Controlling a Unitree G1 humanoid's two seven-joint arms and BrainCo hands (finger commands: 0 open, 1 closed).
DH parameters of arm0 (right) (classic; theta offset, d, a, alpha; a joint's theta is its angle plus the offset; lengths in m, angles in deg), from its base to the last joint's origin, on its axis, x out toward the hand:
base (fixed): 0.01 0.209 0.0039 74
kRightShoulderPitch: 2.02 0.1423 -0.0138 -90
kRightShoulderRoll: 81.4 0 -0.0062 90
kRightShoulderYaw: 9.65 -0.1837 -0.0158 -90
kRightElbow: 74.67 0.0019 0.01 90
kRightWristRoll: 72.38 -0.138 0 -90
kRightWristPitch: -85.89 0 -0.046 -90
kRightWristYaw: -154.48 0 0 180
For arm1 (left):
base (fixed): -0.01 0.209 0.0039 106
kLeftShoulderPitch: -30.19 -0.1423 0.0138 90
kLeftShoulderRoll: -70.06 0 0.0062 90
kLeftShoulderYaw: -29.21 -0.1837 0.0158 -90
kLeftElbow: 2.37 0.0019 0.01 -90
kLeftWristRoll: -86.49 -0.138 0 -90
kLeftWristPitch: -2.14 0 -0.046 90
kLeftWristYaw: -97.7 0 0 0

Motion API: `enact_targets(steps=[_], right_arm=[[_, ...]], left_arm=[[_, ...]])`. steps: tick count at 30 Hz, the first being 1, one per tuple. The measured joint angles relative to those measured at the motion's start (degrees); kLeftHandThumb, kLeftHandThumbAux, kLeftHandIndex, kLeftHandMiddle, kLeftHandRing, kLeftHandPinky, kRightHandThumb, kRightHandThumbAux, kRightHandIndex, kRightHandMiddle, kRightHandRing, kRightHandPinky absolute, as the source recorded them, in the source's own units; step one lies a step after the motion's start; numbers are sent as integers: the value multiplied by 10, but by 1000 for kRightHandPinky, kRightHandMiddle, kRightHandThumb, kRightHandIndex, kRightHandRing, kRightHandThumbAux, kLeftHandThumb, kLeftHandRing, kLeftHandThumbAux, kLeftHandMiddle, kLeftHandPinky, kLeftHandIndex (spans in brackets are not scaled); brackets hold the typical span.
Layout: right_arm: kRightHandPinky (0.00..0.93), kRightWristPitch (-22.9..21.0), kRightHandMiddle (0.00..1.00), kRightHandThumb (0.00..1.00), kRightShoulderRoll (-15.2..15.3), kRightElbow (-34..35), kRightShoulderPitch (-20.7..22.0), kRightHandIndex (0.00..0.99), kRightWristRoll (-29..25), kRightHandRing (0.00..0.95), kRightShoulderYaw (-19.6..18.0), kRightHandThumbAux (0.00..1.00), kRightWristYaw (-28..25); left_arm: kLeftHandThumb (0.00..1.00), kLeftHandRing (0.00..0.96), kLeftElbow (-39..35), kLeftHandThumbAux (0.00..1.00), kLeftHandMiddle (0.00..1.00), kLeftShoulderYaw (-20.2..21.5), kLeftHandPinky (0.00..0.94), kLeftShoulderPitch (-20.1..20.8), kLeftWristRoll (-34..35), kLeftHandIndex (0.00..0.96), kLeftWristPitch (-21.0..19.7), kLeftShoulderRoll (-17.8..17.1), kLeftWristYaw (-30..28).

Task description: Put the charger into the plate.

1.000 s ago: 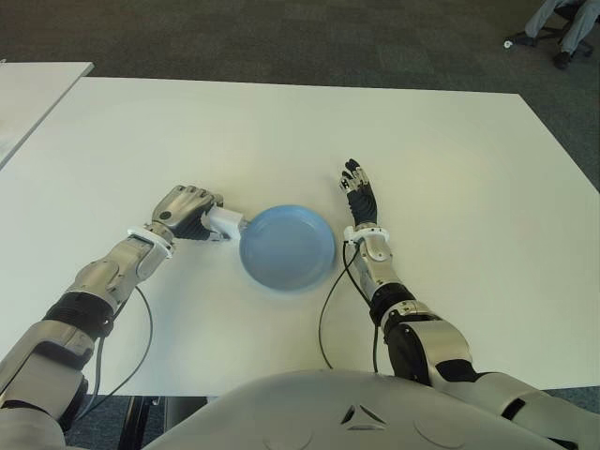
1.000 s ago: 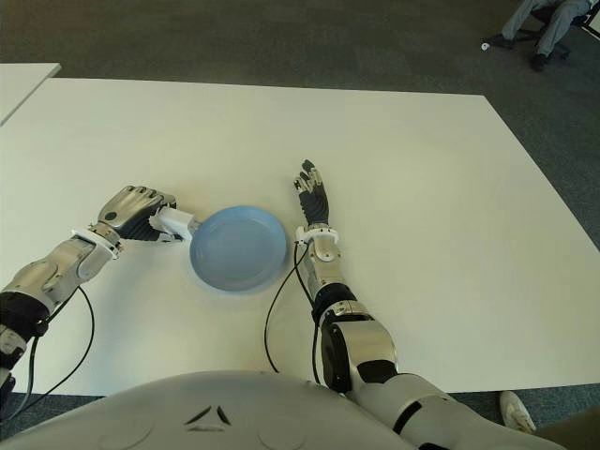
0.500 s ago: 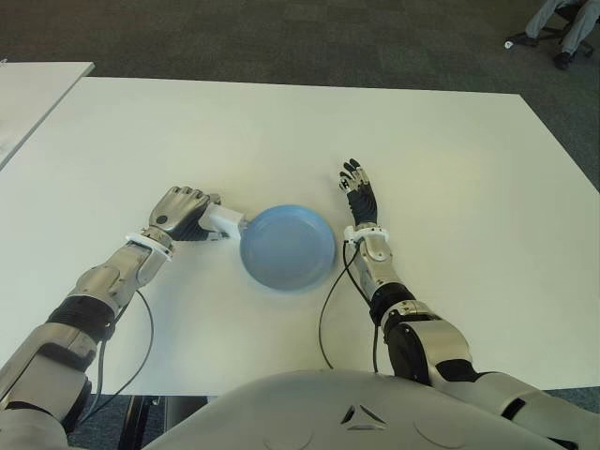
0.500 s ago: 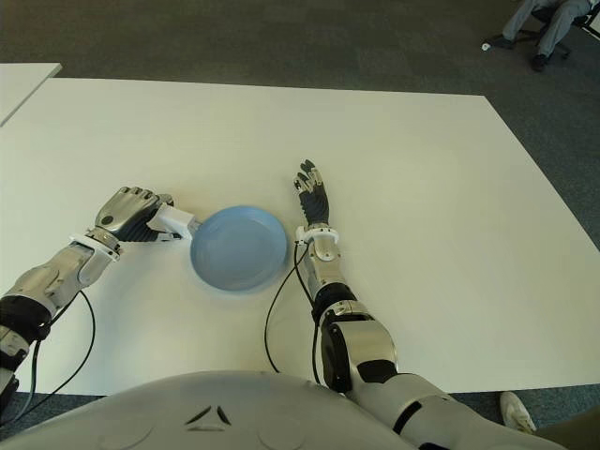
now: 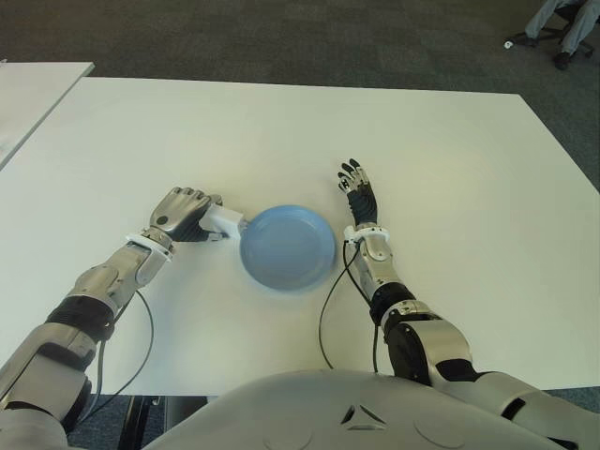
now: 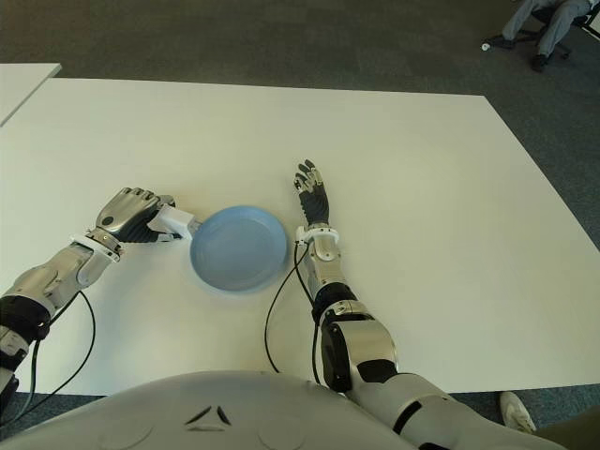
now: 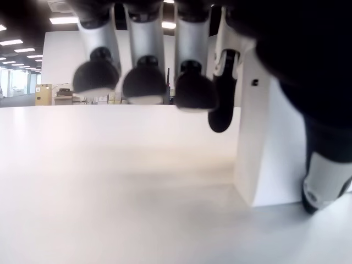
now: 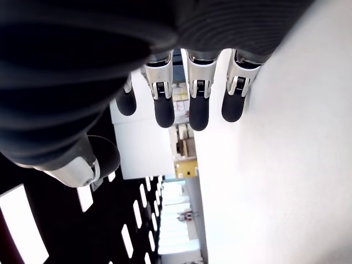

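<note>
Already gripped: the white charger [image 5: 225,223] sits in the left hand [image 5: 184,215], just left of the blue plate [image 5: 287,248].
Its fingers [image 7: 144,82] curl down around the charger, whose base meets the white table [image 5: 281,131] beside the plate's rim. The right hand [image 5: 360,199] shows right of the plate, fingers straight and holding nothing.

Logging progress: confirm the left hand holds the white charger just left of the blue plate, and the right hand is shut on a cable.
Wrong about the right hand: its fingers are open and hold nothing, as the right wrist view shows. The left hand does hold the charger left of the plate.
</note>
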State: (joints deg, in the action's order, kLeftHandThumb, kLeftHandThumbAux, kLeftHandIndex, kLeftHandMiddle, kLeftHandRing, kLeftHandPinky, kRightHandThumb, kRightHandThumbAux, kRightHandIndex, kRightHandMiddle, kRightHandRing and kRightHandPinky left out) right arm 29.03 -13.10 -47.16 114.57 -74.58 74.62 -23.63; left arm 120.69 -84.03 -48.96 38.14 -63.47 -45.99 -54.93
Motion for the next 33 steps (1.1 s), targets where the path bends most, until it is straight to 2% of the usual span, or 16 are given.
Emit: enact_targets(steps=[8,19,33], right_arm=[[144,0,158,0,0,-1,1,64,0,141,-1,515,-4],[129,0,154,0,0,-5,3,63,2,142,1,517,0],[149,0,171,0,1,-9,6,64,3,159,3,516,4]], left_arm=[[746,853,-6,699,856,1,847,-5,-1,442,-5,0,5],[748,847,-26,698,858,1,778,-7,-12,442,-5,-4,7],[749,833,-63,698,846,3,778,-16,-29,443,-42,-14,2]])
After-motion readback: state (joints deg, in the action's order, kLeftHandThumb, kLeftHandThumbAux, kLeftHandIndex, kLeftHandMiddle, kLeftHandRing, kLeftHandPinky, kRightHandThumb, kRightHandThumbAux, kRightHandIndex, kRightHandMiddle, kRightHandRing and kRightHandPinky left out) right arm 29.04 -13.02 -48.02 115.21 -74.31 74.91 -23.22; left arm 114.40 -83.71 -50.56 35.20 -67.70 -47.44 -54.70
